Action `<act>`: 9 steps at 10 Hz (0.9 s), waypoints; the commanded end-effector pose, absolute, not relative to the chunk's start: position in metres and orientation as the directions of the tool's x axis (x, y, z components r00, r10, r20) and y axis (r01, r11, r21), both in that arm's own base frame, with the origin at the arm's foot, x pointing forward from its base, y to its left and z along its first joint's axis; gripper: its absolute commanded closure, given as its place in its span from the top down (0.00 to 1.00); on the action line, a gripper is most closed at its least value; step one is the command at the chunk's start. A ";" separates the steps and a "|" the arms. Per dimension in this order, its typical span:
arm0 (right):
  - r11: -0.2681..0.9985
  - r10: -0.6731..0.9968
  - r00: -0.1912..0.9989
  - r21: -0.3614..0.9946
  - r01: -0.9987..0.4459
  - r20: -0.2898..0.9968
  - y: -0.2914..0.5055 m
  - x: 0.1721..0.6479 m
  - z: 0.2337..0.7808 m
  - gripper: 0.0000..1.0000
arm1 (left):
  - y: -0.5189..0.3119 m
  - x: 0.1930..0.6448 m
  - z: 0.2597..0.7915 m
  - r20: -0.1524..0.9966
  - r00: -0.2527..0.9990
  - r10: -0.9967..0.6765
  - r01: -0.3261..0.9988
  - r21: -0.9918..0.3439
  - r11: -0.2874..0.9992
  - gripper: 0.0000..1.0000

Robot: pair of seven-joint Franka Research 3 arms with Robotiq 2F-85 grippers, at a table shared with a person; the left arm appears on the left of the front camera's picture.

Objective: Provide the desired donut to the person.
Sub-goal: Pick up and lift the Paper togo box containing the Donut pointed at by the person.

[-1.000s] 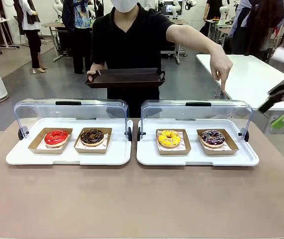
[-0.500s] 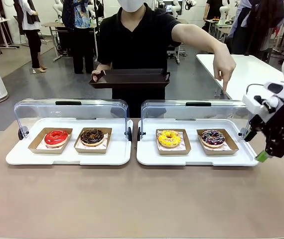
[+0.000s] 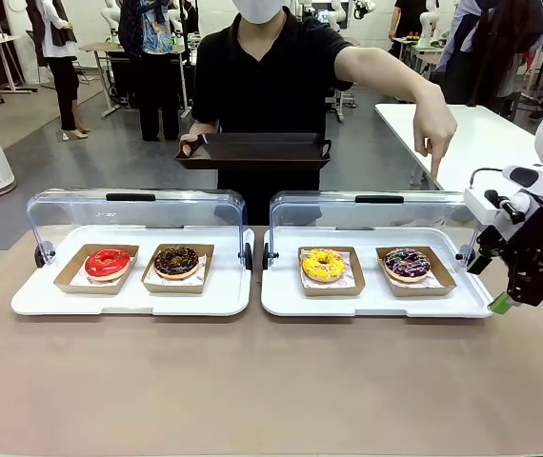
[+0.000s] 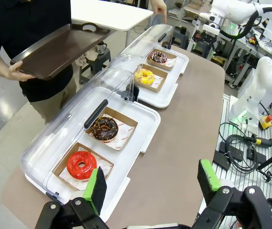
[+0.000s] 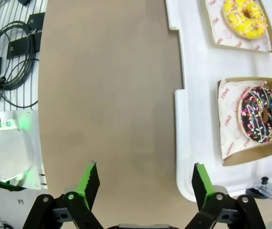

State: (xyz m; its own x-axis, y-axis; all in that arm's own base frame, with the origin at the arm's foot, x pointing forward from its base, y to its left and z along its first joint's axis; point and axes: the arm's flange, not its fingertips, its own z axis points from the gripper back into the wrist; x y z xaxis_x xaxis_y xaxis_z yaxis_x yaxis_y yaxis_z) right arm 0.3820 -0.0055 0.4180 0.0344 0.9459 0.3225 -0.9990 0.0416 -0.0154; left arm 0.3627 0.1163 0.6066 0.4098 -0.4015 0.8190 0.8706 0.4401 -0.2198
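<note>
Right fingers (image 5: 200,185) near sprinkled donut (image 5: 261,114)

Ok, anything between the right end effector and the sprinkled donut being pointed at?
Nothing visible: the clear lid is raised behind the sprinkled donut, and the open right end effector hangs beside the white tray.

Right gripper (image 5: 145,174) seen spread wide over brown tabletop (image 5: 107,95). White tray (image 5: 183,143) seen at right. Chocolate sprinkled donut (image 5: 261,114) seated in cardboard tray (image 5: 229,152); yellow donut (image 5: 245,18) placed beyond. Cables (image 5: 7,62) seen off table.
</note>
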 end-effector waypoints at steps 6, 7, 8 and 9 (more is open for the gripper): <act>0.061 0.958 0.060 0.007 -0.998 0.279 0.009 0.391 0.412 1.00 | 0.118 0.362 0.608 0.822 0.411 -0.394 0.871 -0.225 0.437 1.00; 0.094 0.963 0.100 0.039 -0.995 0.250 0.020 0.402 0.400 1.00 | 0.118 0.362 0.608 0.822 0.411 -0.394 0.871 -0.225 0.437 1.00; 0.097 0.965 0.107 0.051 -0.994 0.240 0.026 0.408 0.394 1.00 | 0.118 0.362 0.608 0.822 0.411 -0.394 0.871 -0.225 0.437 1.00; 0.099 0.969 0.108 0.051 -0.994 0.223 0.036 0.414 0.388 1.00 | 0.118 0.362 0.608 0.822 0.411 -0.394 0.871 -0.225 0.437 1.00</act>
State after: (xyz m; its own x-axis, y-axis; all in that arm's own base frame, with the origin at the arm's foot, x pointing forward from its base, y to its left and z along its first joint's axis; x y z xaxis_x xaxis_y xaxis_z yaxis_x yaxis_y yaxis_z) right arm 0.3994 0.0268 0.3900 0.0960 0.9558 0.2779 -0.9951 0.0859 0.0485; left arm 0.3627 0.1163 0.6067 0.4097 -0.4016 0.8190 0.8706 0.4401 -0.2197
